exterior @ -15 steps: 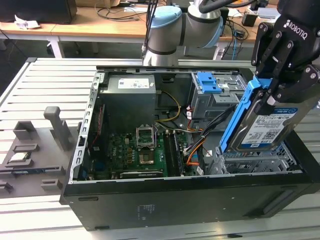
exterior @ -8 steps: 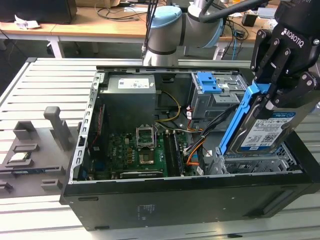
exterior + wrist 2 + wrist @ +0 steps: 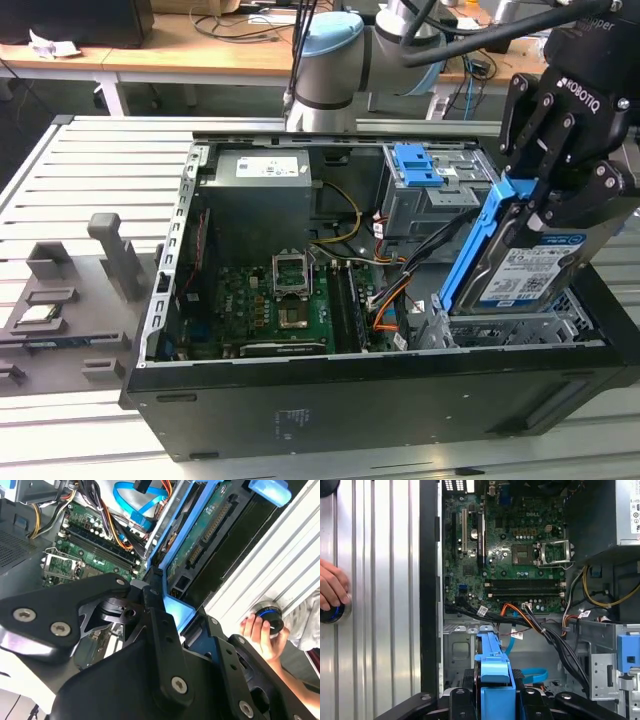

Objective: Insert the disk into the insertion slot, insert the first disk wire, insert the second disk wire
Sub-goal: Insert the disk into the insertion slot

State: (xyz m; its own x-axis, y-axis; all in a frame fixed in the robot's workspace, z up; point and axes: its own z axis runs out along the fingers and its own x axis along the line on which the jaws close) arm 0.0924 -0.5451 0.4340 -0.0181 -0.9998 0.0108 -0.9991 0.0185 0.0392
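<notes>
Aslant at the insertion slot [image 3: 522,328], disk [image 3: 530,272] between fingers [image 3: 552,185].

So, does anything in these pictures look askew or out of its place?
Yes. The disk, clamped in the tool, stands steeply tilted at the insertion slot instead of lying seated in it. Also odd: a person's hand rests on a round knob on the table beside the computer case.

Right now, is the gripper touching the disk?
Touching. In the exterior view the gripper is shut on the disk, clamping its blue caddy at the upper end.
</notes>
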